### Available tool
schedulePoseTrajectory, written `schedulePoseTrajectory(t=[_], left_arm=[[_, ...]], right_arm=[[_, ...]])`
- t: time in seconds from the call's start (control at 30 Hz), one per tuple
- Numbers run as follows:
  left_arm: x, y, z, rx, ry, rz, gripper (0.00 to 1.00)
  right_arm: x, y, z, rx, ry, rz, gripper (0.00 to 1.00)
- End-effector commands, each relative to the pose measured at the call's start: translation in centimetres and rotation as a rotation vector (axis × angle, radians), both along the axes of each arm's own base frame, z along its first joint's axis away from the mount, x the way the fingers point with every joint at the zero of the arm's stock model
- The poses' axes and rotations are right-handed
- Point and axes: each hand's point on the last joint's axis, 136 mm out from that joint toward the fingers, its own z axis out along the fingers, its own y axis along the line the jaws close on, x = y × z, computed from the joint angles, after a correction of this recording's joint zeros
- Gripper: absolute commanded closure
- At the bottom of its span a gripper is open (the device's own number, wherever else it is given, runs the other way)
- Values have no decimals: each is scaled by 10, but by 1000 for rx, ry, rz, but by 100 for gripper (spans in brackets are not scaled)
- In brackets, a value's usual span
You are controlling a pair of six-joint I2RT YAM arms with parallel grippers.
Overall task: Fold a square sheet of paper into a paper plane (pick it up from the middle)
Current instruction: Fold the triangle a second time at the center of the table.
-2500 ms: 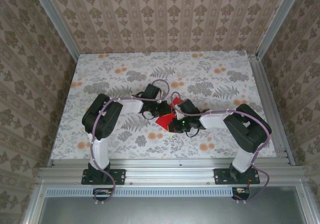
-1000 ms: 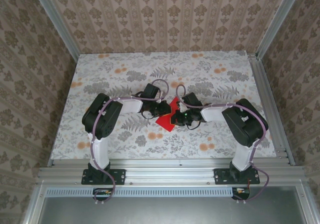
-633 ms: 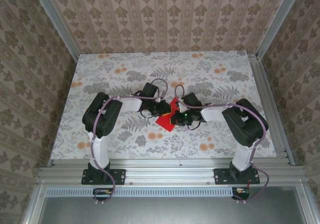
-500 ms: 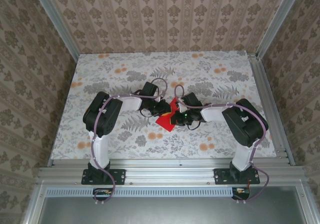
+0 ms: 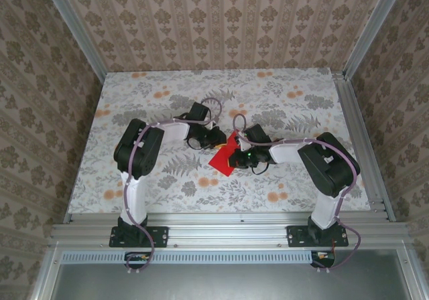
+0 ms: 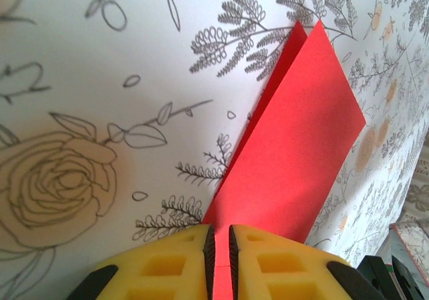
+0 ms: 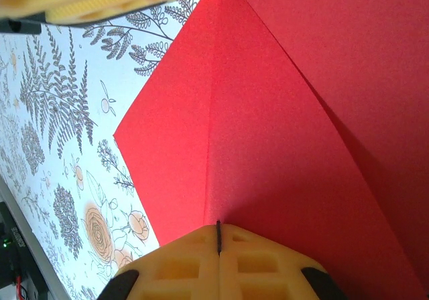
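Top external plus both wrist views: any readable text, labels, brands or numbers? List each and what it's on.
No readable text in any view.
Bright red creased sheet of paper: plain, no print.
Floral tablecloth: plant pattern only.
Yellow moulded fingers: no markings.
Small parts under the arm bases: too small to tell whether they carry any marking.
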Motion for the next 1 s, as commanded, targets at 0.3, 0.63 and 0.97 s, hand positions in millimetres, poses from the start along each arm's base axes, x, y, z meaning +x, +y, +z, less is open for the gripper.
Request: schedulePoseTrajectory(t=[0.3,0.63,0.97], left_arm=[[35,30,6,130,-129,61,78],[-9,30,50,130,-173,21,59],[-77,25,52,108,-145,23,46]], right_arm=[[-38,-22,-10,-88,115,-2,97],[-19,-15,44,9,14,-39,83],[-11,-46,45,-19,6,-147,70]])
